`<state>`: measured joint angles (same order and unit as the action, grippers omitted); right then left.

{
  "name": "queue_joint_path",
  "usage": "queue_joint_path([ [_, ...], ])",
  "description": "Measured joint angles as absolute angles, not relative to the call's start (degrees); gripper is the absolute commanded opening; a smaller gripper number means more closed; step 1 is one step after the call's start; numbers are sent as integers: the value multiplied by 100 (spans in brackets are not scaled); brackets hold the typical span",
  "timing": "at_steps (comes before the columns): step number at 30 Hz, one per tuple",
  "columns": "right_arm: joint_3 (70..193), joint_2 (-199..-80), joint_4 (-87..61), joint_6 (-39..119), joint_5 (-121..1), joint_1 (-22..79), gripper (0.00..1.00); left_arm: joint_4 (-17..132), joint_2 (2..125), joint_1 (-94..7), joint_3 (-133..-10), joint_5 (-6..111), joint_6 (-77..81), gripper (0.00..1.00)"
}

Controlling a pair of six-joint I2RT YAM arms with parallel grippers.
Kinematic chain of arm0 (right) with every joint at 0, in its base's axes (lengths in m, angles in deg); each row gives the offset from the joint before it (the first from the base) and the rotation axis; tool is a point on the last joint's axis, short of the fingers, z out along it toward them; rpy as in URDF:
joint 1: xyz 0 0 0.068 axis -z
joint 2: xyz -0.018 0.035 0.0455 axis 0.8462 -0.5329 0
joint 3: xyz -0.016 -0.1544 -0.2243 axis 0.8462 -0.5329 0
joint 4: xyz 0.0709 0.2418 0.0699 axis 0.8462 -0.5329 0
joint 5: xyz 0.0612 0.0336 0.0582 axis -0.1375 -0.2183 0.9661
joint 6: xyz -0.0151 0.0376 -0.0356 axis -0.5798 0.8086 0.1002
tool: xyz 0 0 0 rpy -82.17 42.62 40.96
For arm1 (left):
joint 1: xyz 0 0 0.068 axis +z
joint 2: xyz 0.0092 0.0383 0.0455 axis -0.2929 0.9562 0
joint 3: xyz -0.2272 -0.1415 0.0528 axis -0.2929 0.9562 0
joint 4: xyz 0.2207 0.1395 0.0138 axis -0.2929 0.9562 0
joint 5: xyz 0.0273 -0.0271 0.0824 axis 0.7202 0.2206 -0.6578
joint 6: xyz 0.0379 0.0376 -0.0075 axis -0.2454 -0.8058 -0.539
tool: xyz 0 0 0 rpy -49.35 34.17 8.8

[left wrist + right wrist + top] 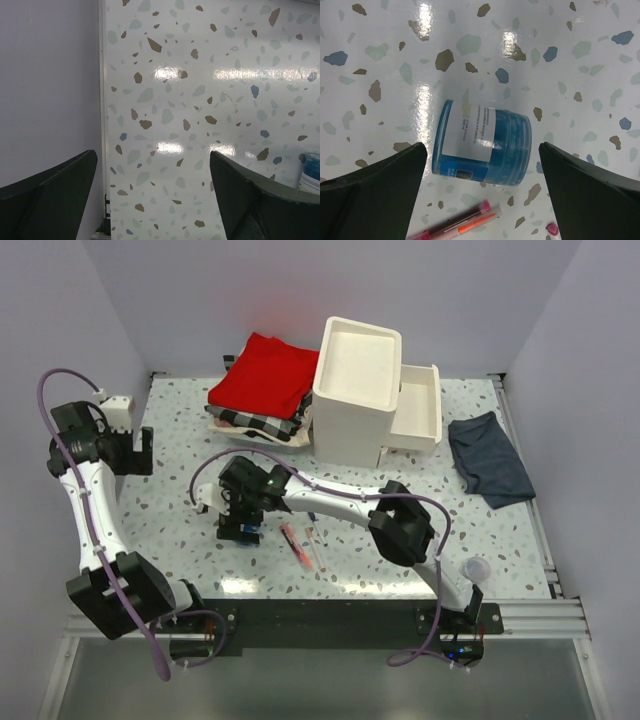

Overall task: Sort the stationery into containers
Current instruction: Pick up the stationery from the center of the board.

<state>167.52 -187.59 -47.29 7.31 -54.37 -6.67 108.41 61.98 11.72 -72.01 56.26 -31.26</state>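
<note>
On your left, the left gripper [155, 200] hangs over bare speckled table [200, 100] near the wall, its jaws wide apart and nothing between them. A blue shape at the right edge of the left wrist view may be the tape roll, but too little of it shows to be sure.

Moving right, your right gripper [482, 150] hovers directly above the blue cylindrical tape roll with a white label [512, 145]. Its jaws are spread fully, one finger to each side of the roll, and it holds nothing. The roll lies on its side on the table. A thin pink-capped pen [455, 227] lies just beside it, with an orange-red marker [294, 540] close by.

This looks like the approach to the first pick. Next you need to lower straight down, close across the roll's two flat ends and lift without catching the pen.

Further right and back stands the tall white plastic drawer unit [355, 390], with one drawer [418, 410] pulled out to its right. That open drawer seems the likely drop point, so plan a carry clear of the unit's top.
</note>
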Motion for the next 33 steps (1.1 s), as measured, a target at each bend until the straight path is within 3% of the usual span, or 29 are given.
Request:
queue_joint_path([
  [4,16861,-18890,-4737,731,-5402,-669,98,10892,6122,1234,-7089,5659,-3312,100],
  [9,16913,-19027,-4790,727,-5343,-669,89,11023,6095,1286,-7052,5711,-3426,100],
  [15,16922,-19032,-4903,620,-5199,-667,72,11003,6093,1330,-7124,5552,-3760,100],
  [19,16920,-19030,-4952,535,-5096,-667,46,10885,6087,1387,-7316,5366,-4038,100],
  [33,16874,-18695,-5485,78,-5133,-667,6,10773,6154,1408,-7441,5635,-4003,100],
])
